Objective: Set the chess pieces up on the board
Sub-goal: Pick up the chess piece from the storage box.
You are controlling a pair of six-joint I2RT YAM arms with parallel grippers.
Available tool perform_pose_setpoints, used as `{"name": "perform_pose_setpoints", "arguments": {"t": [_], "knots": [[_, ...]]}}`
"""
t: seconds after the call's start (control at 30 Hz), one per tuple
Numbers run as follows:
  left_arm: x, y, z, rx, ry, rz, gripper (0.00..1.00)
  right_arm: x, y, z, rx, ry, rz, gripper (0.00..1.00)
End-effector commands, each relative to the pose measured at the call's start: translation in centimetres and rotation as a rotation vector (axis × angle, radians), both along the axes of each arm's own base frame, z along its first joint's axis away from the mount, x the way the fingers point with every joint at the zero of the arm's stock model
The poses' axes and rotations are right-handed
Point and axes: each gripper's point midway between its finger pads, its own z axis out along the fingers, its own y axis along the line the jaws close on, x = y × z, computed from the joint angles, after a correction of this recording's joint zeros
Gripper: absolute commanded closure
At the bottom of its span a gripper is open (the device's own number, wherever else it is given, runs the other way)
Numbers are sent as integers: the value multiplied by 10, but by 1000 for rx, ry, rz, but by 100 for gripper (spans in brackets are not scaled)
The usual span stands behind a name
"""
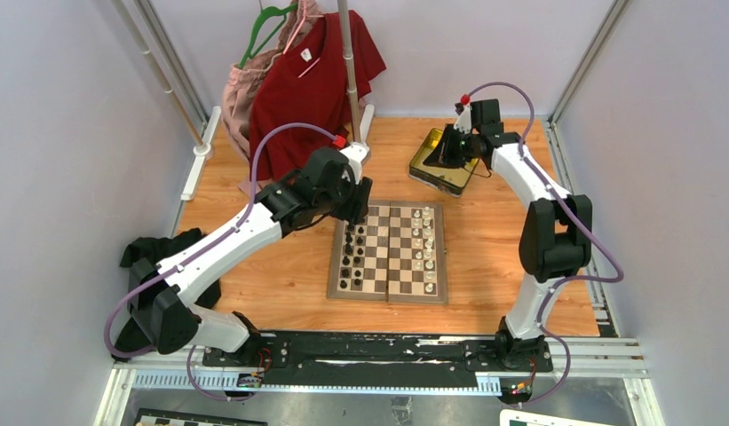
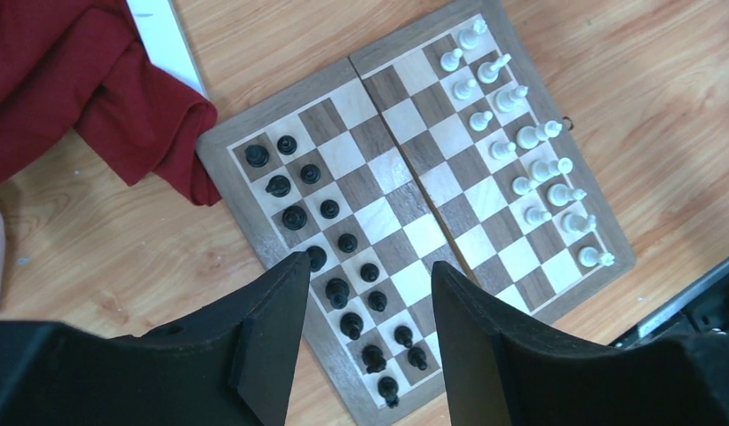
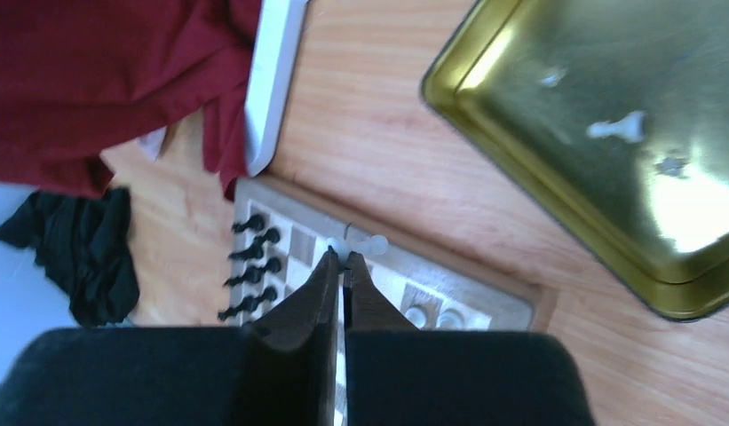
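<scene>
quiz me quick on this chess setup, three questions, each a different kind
1. True or false: the left end effector is shut on a black piece.
2. Multiple choice: the lone white piece lies off the board. Where is it? A) in the gold tin B) on the red shirt C) on the table
3. Fill in: the held white piece is pinched at the tips of the ___ end effector.

Key
1. False: it is open and empty above the board.
2. A
3. right: the right end effector is shut on it.
</scene>
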Motion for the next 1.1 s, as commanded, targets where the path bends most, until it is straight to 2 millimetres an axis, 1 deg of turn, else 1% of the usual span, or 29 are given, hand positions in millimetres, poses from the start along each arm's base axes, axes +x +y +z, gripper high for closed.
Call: {"name": "perform_pose_setpoints", "arguments": {"t": [0.0,0.07,0.17,0.27,0.47,0.57,0.7,0.73,0.83,0.93,1.07], "knots": [[3,-7,37,-115,-32,9,42,-35,26,26,108,-89,207,100],[1,-10,42,-161,6,14,43,-51,34,34,147,-119,275,100],[4,-11,49,-240,78,55,46,-75,41,46,201,-160,359,100],[7,-10,50,-343,200,114,47,-97,49,65,264,-221,431,100],[15,-18,48,-656,497,178,47,-135,60,106,405,-337,550,100],[15,-27,46,-787,614,173,46,-151,65,120,441,-367,608,100],[9,-44,45,-926,767,120,45,-165,72,129,459,-386,669,100],[8,-48,49,-975,794,102,44,-168,74,130,460,-390,680,100],[6,-51,55,-1024,840,83,43,-174,78,130,461,-395,712,100],[7,-53,69,-1060,850,75,42,-180,82,130,448,-401,741,100],[7,-54,72,-1106,897,93,40,-191,86,130,427,-400,770,100]]}}
